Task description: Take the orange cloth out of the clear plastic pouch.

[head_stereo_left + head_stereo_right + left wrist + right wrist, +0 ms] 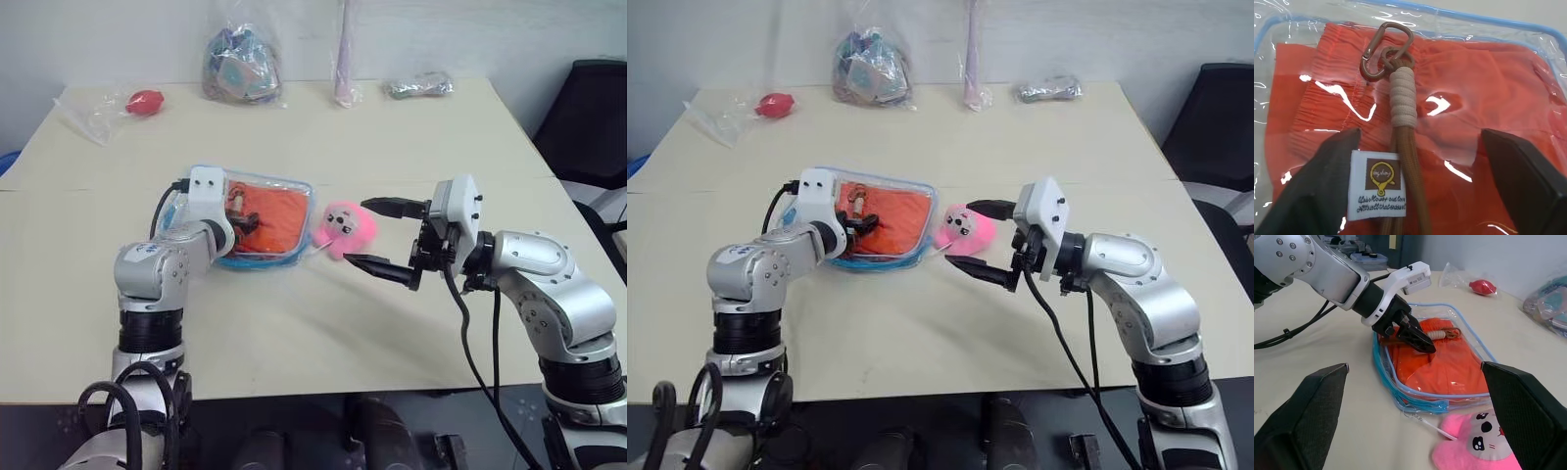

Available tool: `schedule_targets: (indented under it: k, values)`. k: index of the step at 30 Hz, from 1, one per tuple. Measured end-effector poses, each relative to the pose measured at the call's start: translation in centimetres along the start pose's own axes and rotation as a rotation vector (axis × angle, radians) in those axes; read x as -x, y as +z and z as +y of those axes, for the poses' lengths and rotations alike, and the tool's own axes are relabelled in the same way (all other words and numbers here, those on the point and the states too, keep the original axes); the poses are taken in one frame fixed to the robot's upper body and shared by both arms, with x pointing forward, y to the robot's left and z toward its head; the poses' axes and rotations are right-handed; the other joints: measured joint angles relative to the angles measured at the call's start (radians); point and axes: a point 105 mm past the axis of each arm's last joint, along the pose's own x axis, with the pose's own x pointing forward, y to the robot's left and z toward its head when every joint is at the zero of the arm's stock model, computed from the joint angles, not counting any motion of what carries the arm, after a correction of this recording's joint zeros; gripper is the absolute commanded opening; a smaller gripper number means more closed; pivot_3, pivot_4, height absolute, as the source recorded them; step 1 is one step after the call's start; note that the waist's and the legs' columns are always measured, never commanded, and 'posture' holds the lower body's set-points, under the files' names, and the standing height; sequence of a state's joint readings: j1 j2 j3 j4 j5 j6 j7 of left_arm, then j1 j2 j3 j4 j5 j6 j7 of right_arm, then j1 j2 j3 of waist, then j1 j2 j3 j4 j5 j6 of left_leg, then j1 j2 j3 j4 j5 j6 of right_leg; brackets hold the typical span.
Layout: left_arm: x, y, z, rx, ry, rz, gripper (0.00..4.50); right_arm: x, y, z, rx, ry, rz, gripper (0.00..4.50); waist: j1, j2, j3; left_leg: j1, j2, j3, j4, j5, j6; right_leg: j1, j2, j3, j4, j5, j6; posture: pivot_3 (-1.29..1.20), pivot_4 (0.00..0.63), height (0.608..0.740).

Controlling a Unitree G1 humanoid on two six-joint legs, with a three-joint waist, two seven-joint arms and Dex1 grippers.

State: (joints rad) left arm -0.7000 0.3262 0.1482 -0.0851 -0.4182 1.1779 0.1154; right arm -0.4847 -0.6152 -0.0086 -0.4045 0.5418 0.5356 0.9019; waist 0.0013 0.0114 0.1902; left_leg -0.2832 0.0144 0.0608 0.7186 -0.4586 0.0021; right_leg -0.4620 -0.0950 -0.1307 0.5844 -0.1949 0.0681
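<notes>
On the desk (392,323), the left end effector (1418,339) is over the pouch (1476,335), its fingers spread on both sides of a brown cord with a carabiner (1387,49), not pinching it. The cloth (279,217) lies inside the pouch. Right of it is a pink plush (345,227), then the right end effector (384,238), spread wide and empty.

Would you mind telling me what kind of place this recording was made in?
Probably an office or lab set up for robot trials: a plain beige table against a bare wall, a black office chair beside it, and bagged props such as the clear plastic pouch laid out.
</notes>
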Motion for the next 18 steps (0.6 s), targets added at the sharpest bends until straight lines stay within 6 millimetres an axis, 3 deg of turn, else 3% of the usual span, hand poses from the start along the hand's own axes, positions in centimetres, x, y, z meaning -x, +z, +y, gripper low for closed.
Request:
schedule_targets:
  k: [9, 11, 14, 18]
  values:
    - [-0.1, -0.1, 1.0, -0.004, 0.037, 0.004, 0.09, 0.0, 0.3, 0.3, 0.003, 0.006, -0.003, 4.5, 0.0, 0.0, 0.0, 0.0, 0.0, 0.0, 0.0, 0.0, 0.0, 0.0, 0.0, 0.0, 0.0, 0.0, 0.0, 0.0, 0.15, 0.74]
    - [0.2, 0.2, 1.8, 0.001, 0.065, -0.008, 0.04, -0.1, 0.3, 0.2, 0.004, 0.007, -0.004, 4.5, -0.001, 0.0, 0.0, 0.0, 0.0, 0.0, 0.0, 0.0, 0.0, 0.0, 0.0, 0.0, 0.0, 0.0, 0.0, 0.0, 0.15, 0.74]
    - [1.8, 2.1, 4.8, 0.026, 0.164, -0.104, 0.04, -0.1, 0.4, 0.3, 0.004, 0.014, -0.006, 4.5, -0.004, 0.0, 0.0, 0.0, 0.001, 0.0, 0.0, 0.0, 0.0, -0.001, 0.0, 0.0, 0.0, 0.0, 0.0, 0.0, 0.15, 0.74]
    - [6.3, 4.8, 11.0, 0.064, 0.37, -0.263, 0.04, -0.4, 0.9, 0.4, 0.017, 0.046, -0.019, 4.5, -0.01, 0.0, 0.0, 0.001, 0.002, 0.001, -0.002, 0.0, -0.001, -0.002, 0.001, 0.0, 0.0, 0.0, 0.0, 0.0, 0.15, 0.74]
